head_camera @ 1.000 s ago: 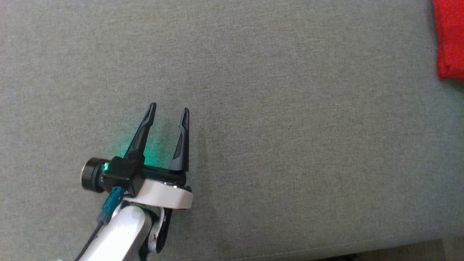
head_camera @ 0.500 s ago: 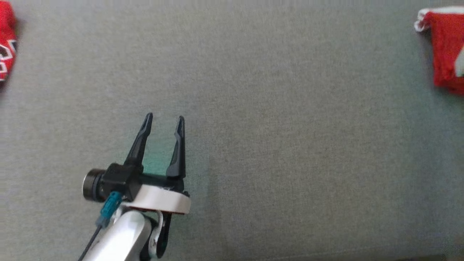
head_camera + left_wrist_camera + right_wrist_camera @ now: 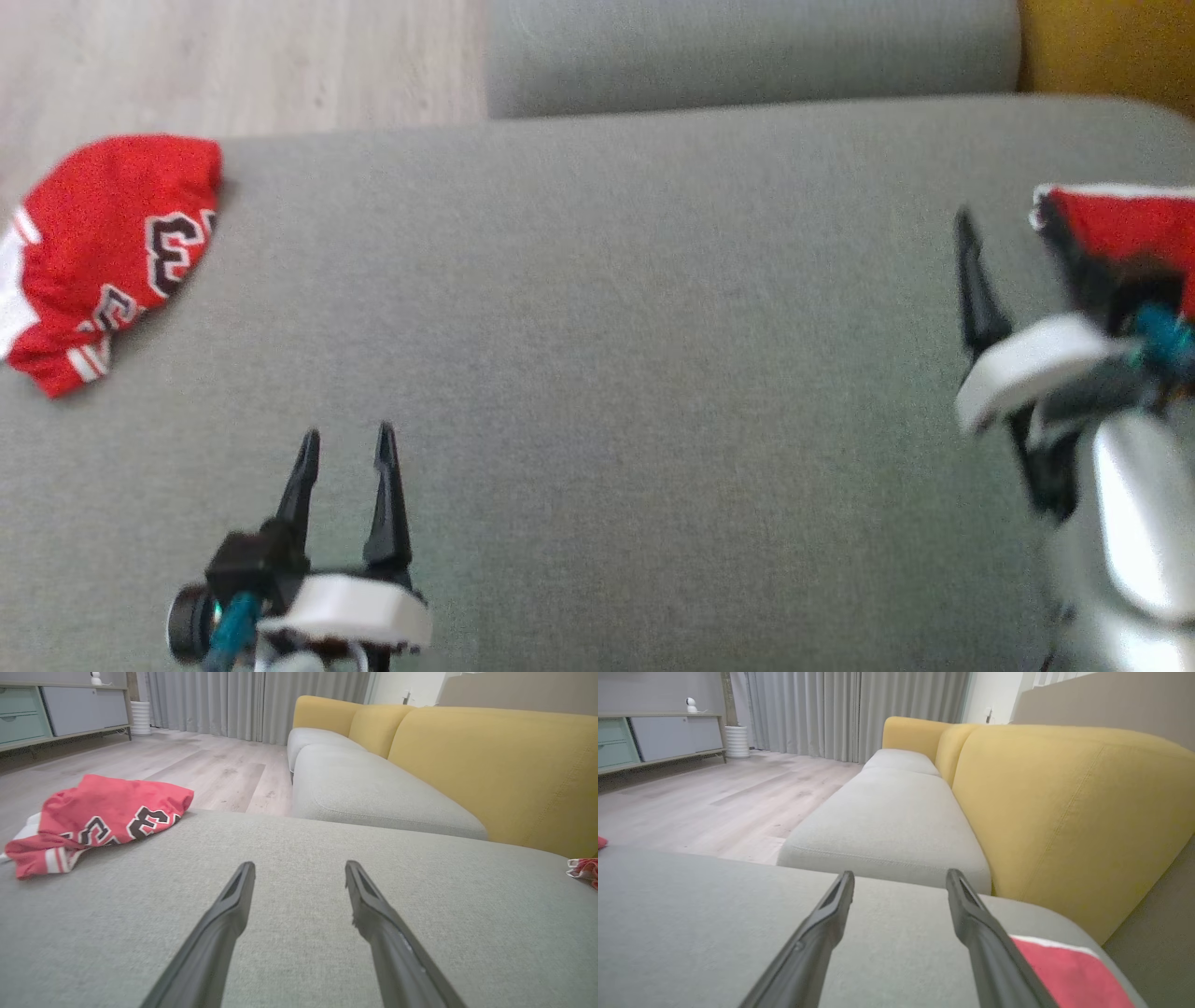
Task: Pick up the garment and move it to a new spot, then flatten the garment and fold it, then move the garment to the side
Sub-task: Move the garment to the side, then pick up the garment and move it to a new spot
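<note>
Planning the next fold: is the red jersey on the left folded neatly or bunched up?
Bunched up: the jersey lies in a rumpled heap, its lettering creased and partly hidden.

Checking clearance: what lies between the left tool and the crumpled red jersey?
Nothing; bare grey fabric cushion separates left tool from crumpled red jersey, head view.

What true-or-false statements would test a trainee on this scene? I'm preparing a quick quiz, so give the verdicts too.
The left gripper is open and empty. True.
The red jersey lies folded flat in the middle of the cushion. False: it lies crumpled at the cushion's left edge.
The right gripper grips the red cloth. False: its jaws stand open, and the cloth lies beside it.
The sofa's backrest is yellow. True.
</note>
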### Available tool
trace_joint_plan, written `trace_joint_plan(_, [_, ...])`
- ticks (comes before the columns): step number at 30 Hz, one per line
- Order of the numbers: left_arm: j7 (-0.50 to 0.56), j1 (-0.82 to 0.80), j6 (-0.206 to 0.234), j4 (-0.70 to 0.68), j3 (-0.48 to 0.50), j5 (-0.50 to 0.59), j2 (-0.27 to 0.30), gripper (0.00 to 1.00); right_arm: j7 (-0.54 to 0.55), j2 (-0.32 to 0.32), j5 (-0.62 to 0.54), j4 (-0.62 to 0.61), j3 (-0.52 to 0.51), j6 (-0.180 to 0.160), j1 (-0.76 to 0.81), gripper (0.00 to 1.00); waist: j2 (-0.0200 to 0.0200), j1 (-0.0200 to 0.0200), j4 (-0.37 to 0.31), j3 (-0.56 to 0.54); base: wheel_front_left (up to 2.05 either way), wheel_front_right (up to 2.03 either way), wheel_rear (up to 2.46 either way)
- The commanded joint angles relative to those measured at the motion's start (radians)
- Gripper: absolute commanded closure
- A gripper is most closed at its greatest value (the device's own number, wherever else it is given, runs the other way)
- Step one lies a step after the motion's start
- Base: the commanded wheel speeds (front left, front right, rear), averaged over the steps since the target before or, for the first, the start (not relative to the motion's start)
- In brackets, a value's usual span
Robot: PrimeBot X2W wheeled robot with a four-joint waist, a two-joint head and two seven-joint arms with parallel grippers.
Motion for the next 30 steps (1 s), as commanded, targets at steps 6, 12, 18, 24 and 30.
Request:
trace_joint_plan(6, [-0.019, 0.049, -0.001, -0.027, 0.046, -0.017, 0.031, 0.0, -0.039, 0.075, 0.016, -0.159, 0.022, -0.001, 0.219, 0.0, -0.0001, 0.0004, 0.043, -0.097, 0.0, 0.0, 0.0])
trace_joint_plan(12, [-0.018, 0.093, -0.002, -0.028, 0.04, -0.03, 0.027, 0.0, -0.062, 0.083, 0.098, -0.227, 0.054, -0.001, 0.396, 0.0, -0.0001, 0.0004, 0.047, -0.114, 0.0, 0.0, 0.0])
trace_joint_plan(18, [-0.013, 0.116, -0.006, -0.019, 0.036, -0.046, 0.027, 0.0, -0.082, 0.083, 0.13, -0.236, 0.078, -0.001, 0.466, 0.0, -0.0001, 0.0004, 0.038, -0.119, 0.0, 0.0, 0.0])
trace_joint_plan(24, [-0.008, 0.115, -0.007, -0.014, 0.036, -0.051, 0.032, 0.0, -0.085, 0.084, 0.135, -0.229, 0.082, -0.001, 0.467, 0.0, -0.0001, 0.0004, 0.039, -0.119, 0.0, 0.0, 0.0])
trace_joint_plan(30, [-0.005, 0.108, -0.008, -0.01, 0.034, -0.053, 0.034, 0.0, -0.08, 0.084, 0.132, -0.224, 0.078, -0.001, 0.467, 0.0, -0.0001, 0.0004, 0.046, -0.12, 0.0, 0.0, 0.0])
